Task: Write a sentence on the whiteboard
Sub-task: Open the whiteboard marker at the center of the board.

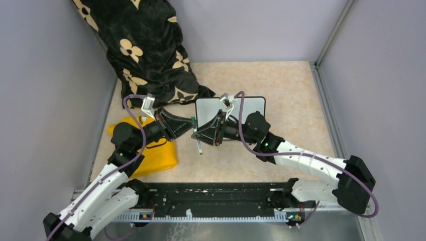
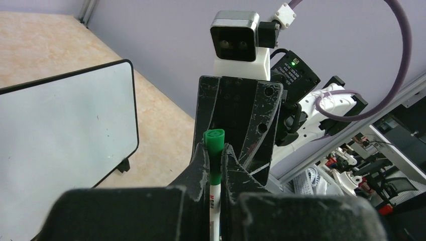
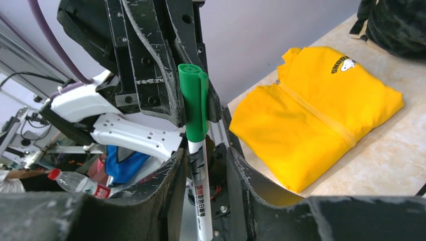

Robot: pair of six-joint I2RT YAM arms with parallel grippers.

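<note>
Two black, scuffed robot pincers meet over a beige, marble-patterned worktop (image 1: 291, 85), sharing one marker (image 3: 197, 150), a slim white barrel printed with lettering under a green plastic cap with a clip. The left pincer (image 2: 215, 150) is clamped tight on the green cap, its scratched fingers (image 2: 201, 165) pressed against both sides. The right pincer (image 3: 205, 155) faces it from the opposite side, its jaws parted around the white barrel with a gap showing on one side, so it does not squeeze the pen. In the top view the marker hangs below the two pincers, just off the near-left corner of the whiteboard (image 1: 251, 106). That board, a small rectangle with a glossy white face, a thin black frame and rounded corners, sits at the middle of the worktop with a small black foot (image 2: 123, 164) touching the surface; the right arm crosses its near edge. A folded yellow garment (image 3: 311, 115) of soft knit, bearing a small printed emblem, lies to the left under the left arm. Behind it slumps a black plush fabric bundle (image 1: 145, 50) with cream flower motifs.
</note>
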